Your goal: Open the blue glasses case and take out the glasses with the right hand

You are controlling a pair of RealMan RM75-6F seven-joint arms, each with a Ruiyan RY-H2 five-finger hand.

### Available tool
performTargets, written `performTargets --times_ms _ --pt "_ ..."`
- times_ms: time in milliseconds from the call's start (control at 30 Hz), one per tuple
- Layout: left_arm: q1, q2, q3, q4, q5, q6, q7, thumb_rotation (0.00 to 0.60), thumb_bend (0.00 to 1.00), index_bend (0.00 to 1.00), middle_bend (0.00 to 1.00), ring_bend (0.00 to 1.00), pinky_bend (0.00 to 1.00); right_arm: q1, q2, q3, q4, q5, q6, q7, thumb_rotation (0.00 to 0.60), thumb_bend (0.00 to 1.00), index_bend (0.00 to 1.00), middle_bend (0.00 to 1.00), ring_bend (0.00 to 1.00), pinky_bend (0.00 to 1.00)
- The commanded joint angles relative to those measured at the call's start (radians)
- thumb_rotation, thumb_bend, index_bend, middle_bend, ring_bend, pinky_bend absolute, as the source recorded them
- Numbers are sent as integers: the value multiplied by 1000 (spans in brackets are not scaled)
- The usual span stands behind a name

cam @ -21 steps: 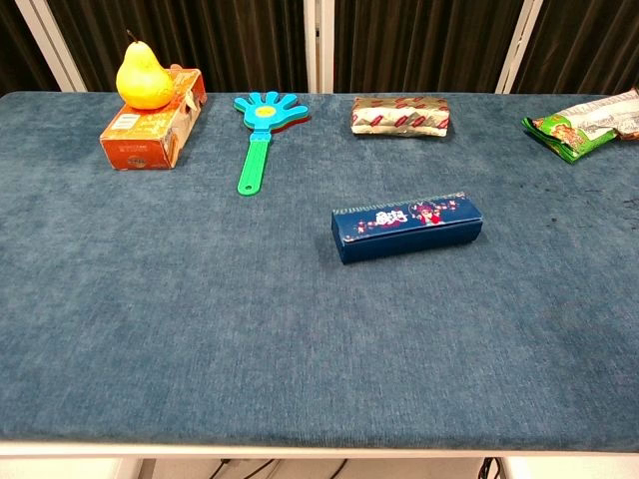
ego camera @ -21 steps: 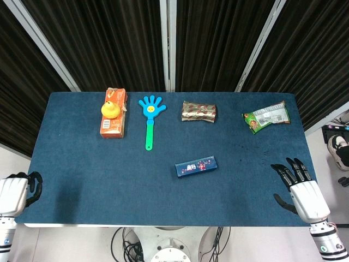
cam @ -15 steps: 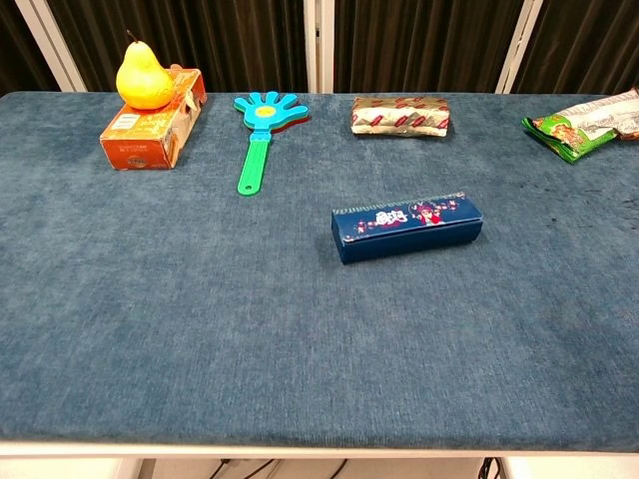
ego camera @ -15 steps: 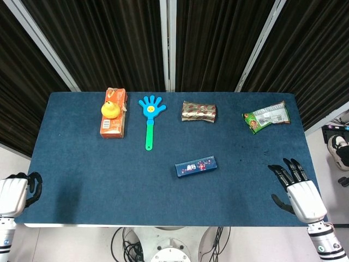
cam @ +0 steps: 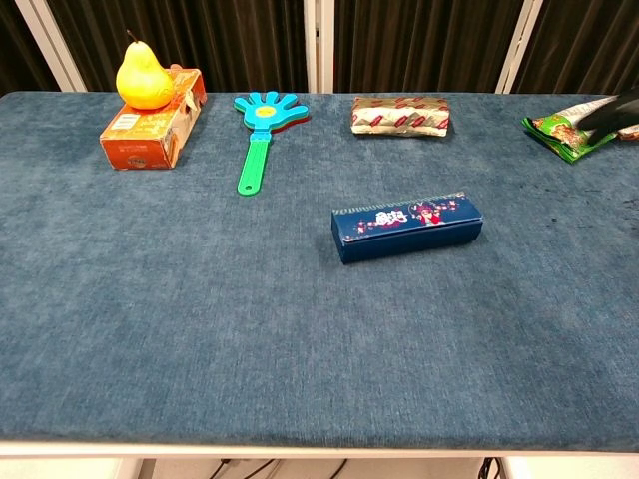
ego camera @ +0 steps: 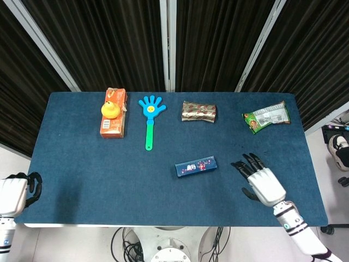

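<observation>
Blue glasses case (ego camera: 196, 166) lies closed near the middle of our worktop (ego camera: 82, 164), long side roughly across, well apart from the other items at the far edge. Since half a second ago our right robot hand (ego camera: 260, 181) has swept in from the right edge and now hovers over the cloth just right of the case, fingers spread and holding nothing, fingertips aimed at it. Only a dark sliver of it shows at the chest view's right border. Our left robot hand (ego camera: 15, 194) stays parked off the near left corner, fingers curled in, empty. We judge the reach under way; the lid is not yet touched.
</observation>
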Motion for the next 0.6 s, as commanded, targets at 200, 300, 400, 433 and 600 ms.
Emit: performTargets --times_ms 200,300,400,433,600 --pt "1 1 0 1 1 1 -7 600 358 697 709 554 580 239 -228 148 119 254 -288 -150 600 295 143 231 0 10" --pt "1 2 0 0 0 0 -9 600 358 697 709 554 580 277 -264 161 151 308 -327 -176 600 306 156 235 0 13" --pt "1 3 0 0 0 -1 -10 600 359 698 709 554 580 302 -285 160 168 345 -347 -206 600 317 170 245 0 14" --pt "1 3 0 0 0 -1 -10 600 359 697 709 554 580 307 -288 158 171 355 -350 -215 600 318 172 246 0 14" --pt "1 4 1 0 0 -1 -11 600 357 698 709 554 580 323 -297 149 175 398 -347 -244 600 323 183 254 0 15"
